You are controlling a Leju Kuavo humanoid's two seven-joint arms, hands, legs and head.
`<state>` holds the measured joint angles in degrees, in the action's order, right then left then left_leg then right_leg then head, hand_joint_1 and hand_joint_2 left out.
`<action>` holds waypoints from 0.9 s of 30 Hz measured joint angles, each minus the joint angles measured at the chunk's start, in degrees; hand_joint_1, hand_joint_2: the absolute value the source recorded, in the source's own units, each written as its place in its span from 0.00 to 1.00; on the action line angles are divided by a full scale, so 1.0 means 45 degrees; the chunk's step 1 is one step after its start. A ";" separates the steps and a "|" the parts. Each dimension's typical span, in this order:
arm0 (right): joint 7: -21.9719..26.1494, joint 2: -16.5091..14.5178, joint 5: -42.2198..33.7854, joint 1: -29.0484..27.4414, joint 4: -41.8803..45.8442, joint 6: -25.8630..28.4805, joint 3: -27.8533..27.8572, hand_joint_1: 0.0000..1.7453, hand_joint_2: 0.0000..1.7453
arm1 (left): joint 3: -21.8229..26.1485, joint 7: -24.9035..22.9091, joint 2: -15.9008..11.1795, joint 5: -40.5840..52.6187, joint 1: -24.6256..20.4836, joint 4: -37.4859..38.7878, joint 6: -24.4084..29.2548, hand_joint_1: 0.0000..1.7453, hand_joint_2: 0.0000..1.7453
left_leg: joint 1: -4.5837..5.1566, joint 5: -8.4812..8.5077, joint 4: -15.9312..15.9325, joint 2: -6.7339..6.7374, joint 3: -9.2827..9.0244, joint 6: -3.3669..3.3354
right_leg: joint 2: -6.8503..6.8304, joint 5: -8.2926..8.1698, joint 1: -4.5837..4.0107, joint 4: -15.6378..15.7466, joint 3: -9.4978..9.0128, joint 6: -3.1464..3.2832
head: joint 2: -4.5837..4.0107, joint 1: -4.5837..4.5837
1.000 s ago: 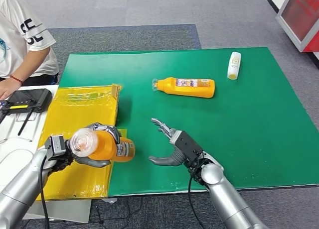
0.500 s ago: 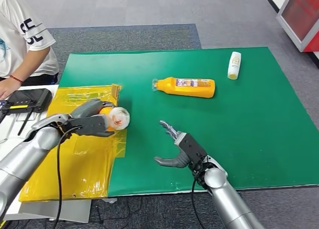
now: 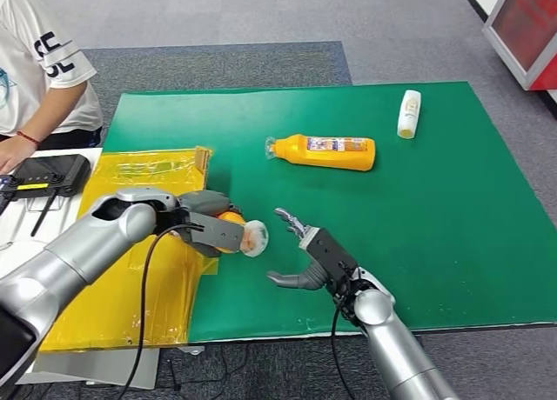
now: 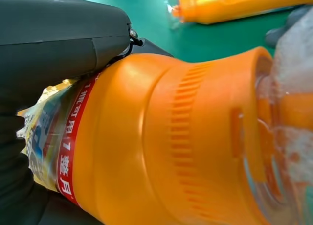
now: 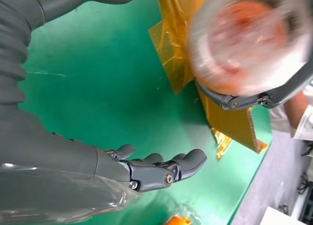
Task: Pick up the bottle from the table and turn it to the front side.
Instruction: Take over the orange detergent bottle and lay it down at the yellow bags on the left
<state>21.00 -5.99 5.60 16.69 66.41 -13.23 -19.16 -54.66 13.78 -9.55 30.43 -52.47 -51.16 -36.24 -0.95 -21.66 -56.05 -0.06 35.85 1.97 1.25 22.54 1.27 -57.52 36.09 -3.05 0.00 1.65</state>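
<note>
From the head view the left hand [image 3: 209, 223] grips the lifted bottle [image 3: 244, 236] above the green mat [image 3: 459, 226], cap toward the empty, spread right hand [image 3: 304, 256]; the left wrist view shows its label sideways, so turning seems unfinished.

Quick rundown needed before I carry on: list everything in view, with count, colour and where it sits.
held bottle: one, orange with clear cap, in the left hand, cap towards the right hand
lying bottle: one, orange, on its side, mid mat
small bottle: one, white, far right of mat
mat: one, green, covering the table
yellow sheet: one, left of mat
black device: one, far left
person: one, white shirt, top left
left hand: grey, grips held bottle
right hand: grey, fingers apart, above mat
</note>
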 joint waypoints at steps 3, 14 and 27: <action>0.0278 -0.0005 -0.0141 0.0166 -0.0219 -0.0040 -0.0147 0.00 1.00 | -0.0285 0.1158 -0.0416 -0.2068 -0.0359 0.0246 -0.0915 1.00 1.00 | -0.0001 0.0006 0.0001 0.0000 0.0000 0.0008 | 0.0002 0.0000 -0.0002 -0.0013 0.0006 0.0001 | 0.0000 -0.0001; 0.0277 -0.0062 -0.0532 0.0681 -0.0847 0.0282 -0.0873 0.00 1.00 | -0.1920 0.0618 -0.1542 -0.4250 -0.1275 0.0824 -0.0950 1.00 1.00 | 0.0002 0.0015 -0.0001 -0.0004 -0.0001 0.0000 | -0.0005 0.0000 0.0002 -0.0010 0.0004 0.0000 | 0.0000 -0.0002; -0.0081 -0.0062 -0.0335 0.0701 -0.0858 0.0626 -0.0910 0.00 1.00 | -0.3685 -0.0849 -0.0160 -0.3469 -0.1921 0.3117 -0.0118 1.00 1.00 | 0.0002 0.0030 0.0000 -0.0008 -0.0022 0.0015 | -0.0012 -0.0020 0.0002 -0.0013 -0.0010 0.0026 | 0.0000 -0.0002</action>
<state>20.63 -6.27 4.09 19.84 62.55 -10.41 -23.26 -71.25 9.96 -10.27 14.81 -61.12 -37.13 -36.77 -0.94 -21.52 -56.05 -0.10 35.75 2.03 1.20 22.45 1.28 -57.58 36.04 -2.94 0.00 1.64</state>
